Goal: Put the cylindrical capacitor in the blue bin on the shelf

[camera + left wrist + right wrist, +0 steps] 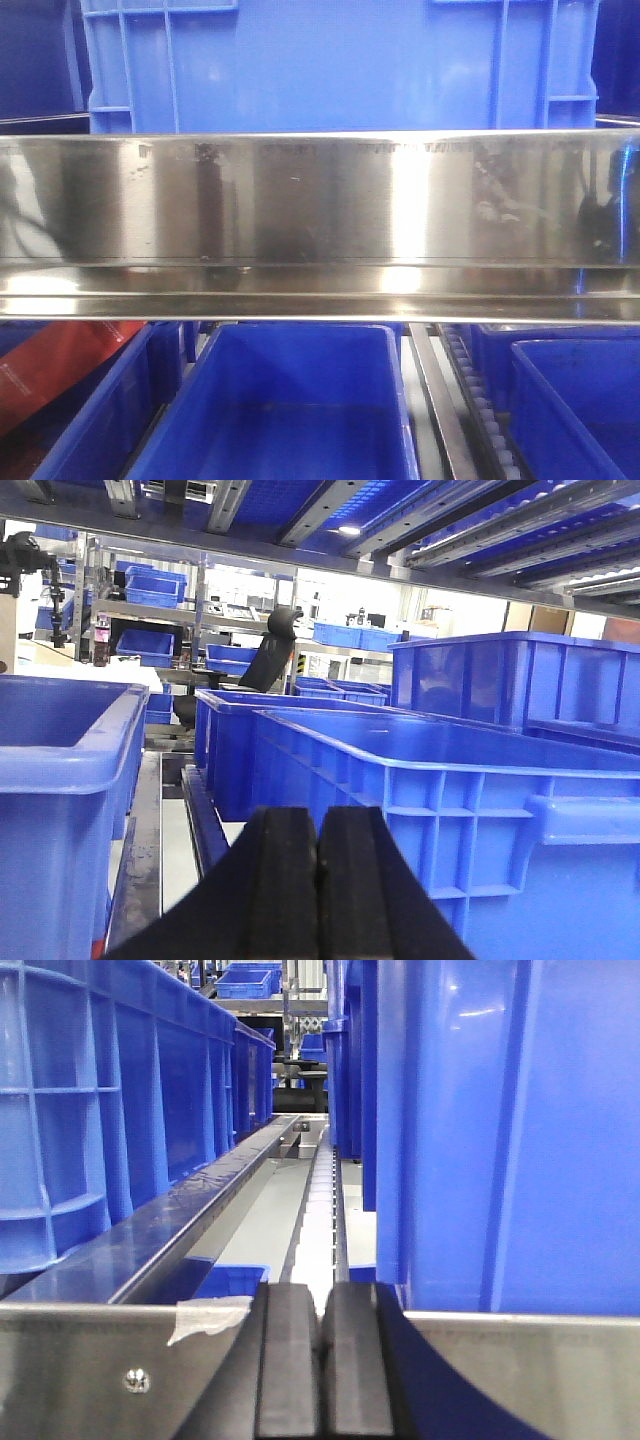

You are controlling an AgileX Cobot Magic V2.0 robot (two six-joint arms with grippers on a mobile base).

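I am holding both end effectors, left (317, 880) and right (322, 1360), pressed together and carrying nothing, level with the shelf (320, 200) bins (480, 810); no capacitor is showing.

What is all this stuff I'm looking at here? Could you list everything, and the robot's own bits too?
Shelf rail: one, shiny steel, across the front view.
Upper bin: one, blue, on the tier above the rail.
Lower bins: several, blue, below the rail; the middle one looks empty.
Red item: one, lower left, unclear what.
Roller track: one, pale, between bins.
Office chair: one, black, background.
Capacitor: none visible.
Left gripper: black, shut.
Right gripper: black, shut.
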